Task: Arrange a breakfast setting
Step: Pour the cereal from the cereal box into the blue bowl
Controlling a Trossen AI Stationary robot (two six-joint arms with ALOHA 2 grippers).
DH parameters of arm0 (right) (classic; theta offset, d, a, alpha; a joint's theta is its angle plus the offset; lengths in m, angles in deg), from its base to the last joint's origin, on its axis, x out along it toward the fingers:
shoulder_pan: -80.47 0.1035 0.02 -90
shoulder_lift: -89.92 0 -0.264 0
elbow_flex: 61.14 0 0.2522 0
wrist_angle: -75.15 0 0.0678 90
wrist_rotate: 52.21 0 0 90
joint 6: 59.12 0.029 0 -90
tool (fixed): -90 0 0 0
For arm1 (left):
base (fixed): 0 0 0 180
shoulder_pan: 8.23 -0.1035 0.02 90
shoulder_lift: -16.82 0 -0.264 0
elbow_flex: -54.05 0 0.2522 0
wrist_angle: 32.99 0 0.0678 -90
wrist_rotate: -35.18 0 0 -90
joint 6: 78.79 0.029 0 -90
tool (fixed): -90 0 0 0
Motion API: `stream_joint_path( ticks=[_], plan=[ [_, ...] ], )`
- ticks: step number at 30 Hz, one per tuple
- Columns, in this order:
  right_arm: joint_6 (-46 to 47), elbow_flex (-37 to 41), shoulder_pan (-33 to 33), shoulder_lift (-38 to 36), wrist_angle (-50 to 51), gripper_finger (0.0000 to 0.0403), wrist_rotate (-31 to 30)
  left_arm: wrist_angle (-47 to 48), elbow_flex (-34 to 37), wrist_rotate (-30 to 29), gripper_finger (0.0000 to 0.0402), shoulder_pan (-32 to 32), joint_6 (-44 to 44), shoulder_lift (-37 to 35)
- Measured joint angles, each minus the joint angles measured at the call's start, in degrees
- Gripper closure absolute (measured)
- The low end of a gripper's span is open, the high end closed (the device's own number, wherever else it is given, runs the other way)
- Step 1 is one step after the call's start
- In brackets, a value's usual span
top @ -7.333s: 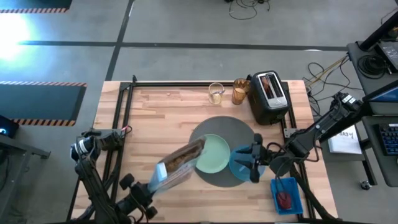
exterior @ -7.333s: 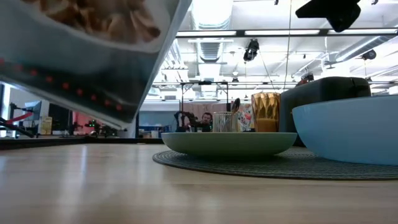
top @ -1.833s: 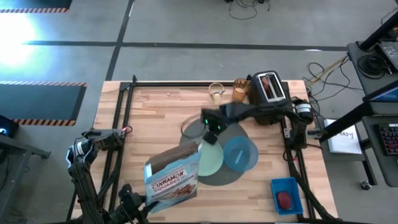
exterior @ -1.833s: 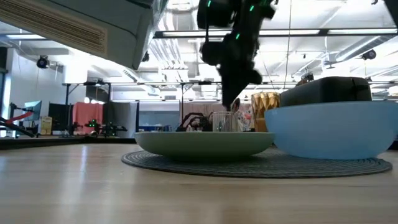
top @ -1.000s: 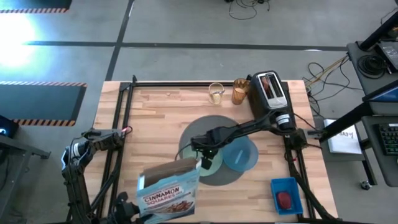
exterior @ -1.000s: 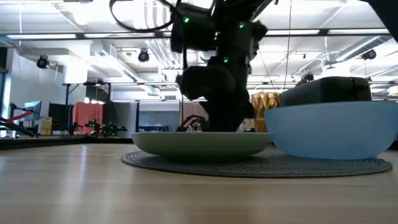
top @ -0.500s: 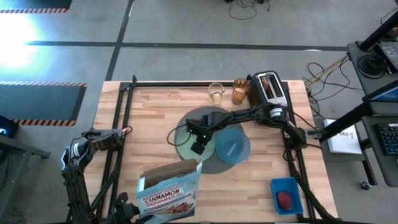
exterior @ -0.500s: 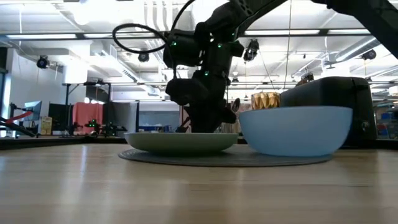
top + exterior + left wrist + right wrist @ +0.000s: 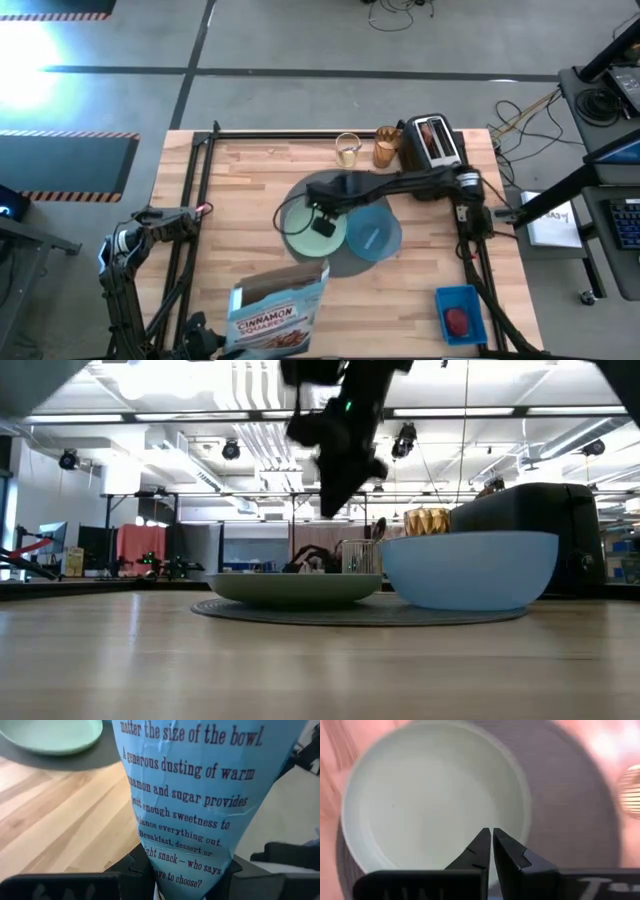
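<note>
Mat point(image 9: 340, 215) lies mid-desk point(image 9: 240, 200). Plate point(image 9: 312, 222) sits on the mat's left part, bowl point(image 9: 373, 235) on its right part, just beside the plate; the low view shows no clear gap between them. Both look empty.

Right tool point(image 9: 323, 225) hangs above the plate, clear of it in the low view, fingers pressed together with nothing between them. The right wrist view looks straight down past its fingers point(image 9: 512, 855) onto the bare plate.

Left tool point(image 9: 180, 875) is at the near edge of the desk, clamped on the lower end of the cereal bag point(image 9: 278, 312), which stands above the desk near and left of the mat. No cereal is in the bowl yet.

Amber glass point(image 9: 386, 147) and a clear glass point(image 9: 347, 149) stand at the far edge, just left of the toaster point(image 9: 432, 150). Toast point(image 9: 428, 135) is in its slot. A red piece point(image 9: 457, 320) lies in a blue tray point(image 9: 462, 312) at the near right corner.

Judgement: mat, plate and bowl appear placed. Left to do: cereal into the bowl, toast to the plate, amber glass to the setting, probably the red piece too. Task looks under halfway.
</note>
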Motion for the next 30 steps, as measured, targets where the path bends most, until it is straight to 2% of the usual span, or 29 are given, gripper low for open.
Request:
stream_joint_path(
  ticks=[8, 11, 15, 20, 24, 30],
  plan=[
    [0.5, 0.2, 0.9, -15.3, 0.2, 0.0341, -2.5, 1.0, 0.1, 1.1, 0.0305, -0.6, 0.0, 0.0],
    [0.5, 0.6, 2.3, -19.1, 0.4, 0.0319, -4.4, 1.6, 0.6, 4.2, 0.0305, -2.0, 1.2, 0.0],
    [0.5, 0.9, 5.5, -22.2, 1.0, 0.0294, -4.8, 2.4, 0.8, 8.5, 0.0304, -4.3, 3.9, 0.0],
    [0.2, 0.9, 9.1, -24.0, 3.0, 0.0264, -5.2, 2.7, 0.5, 13.7, 0.0304, -9.0, 11.5, -0.2],
    [0.1, 0.9, 11.7, -26.1, 4.8, 0.0243, -9.0, 3.8, -0.7, 18.8, 0.0304, -13.8, 18.0, -1.5],
    [1.3, 0.9, 13.2, -30.0, 10.1, 0.0232, -13.2, 9.2, -4.9, 20.4, 0.0304, -19.4, 25.7, -2.3]
  ],
)
